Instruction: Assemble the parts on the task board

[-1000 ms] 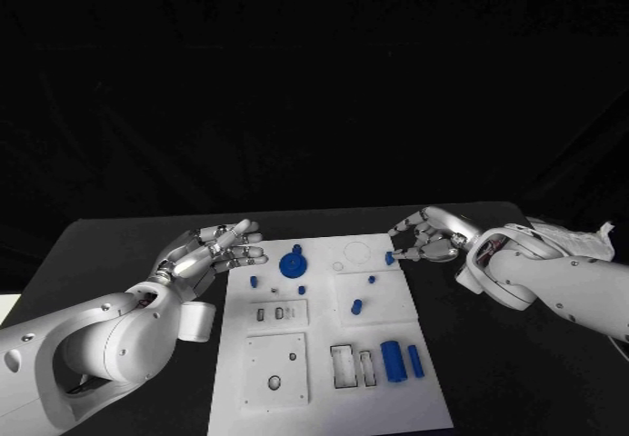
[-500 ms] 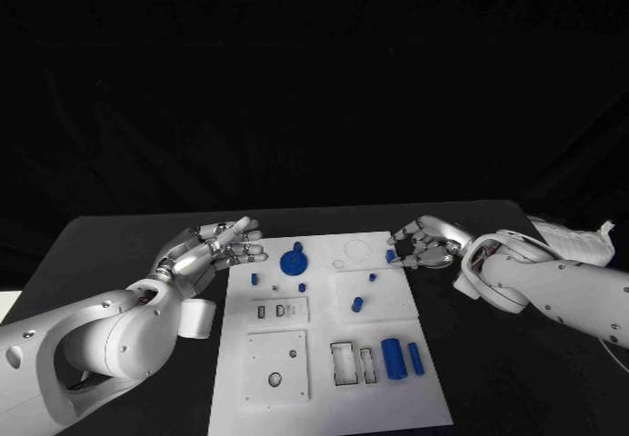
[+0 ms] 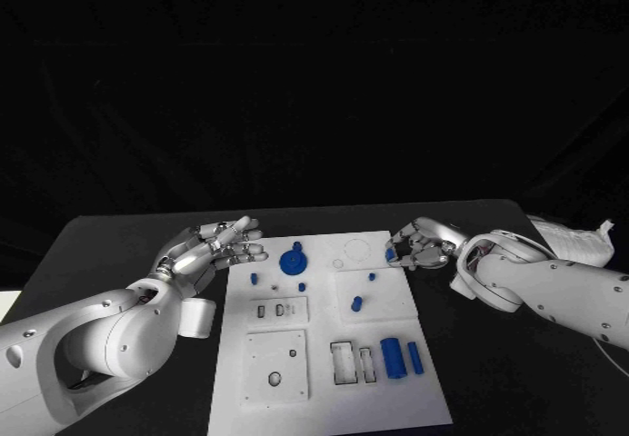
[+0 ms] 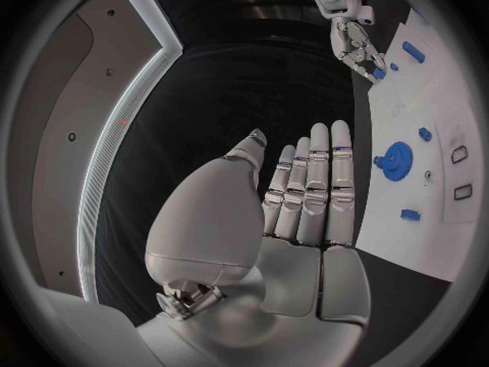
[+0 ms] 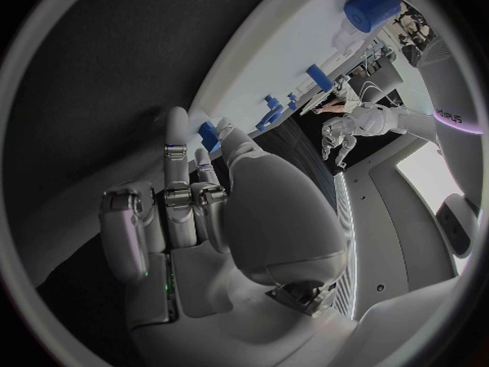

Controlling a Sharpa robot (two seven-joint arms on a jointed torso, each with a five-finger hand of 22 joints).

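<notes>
1. Head view: a white, flat, rectangular task board lies in the middle of a matte black table. Small glossy blue parts sit on it — a round gear-like disc with a knob near the far edge, short pegs mid-board, and two cylinders lying on their sides beside rectangular slots near the front. The right hand, silver and jointed on a smooth white arm, is at the board's far right corner, its fingers curled around a small blue part at the board's edge. The left hand hovers just beside the board's far left edge, fingers apart and holding nothing.

2. Left wrist view: the left hand shows a smooth, rounded metallic palm and straight, extended fingers, released and clear of the board. The blue disc lies on the board just past the fingertips.

3. Right wrist view: the right hand has its fingers bent inward, and the blue part sits at its fingertips, against the white board. It looks pinched, though the contact itself is partly hidden.

4. Judgement: the step in hand seems to be picking up this corner piece. The next move probably calls for a firm pinch, a clean lift, then carrying the piece to a matching socket — which one I cannot tell.
</notes>
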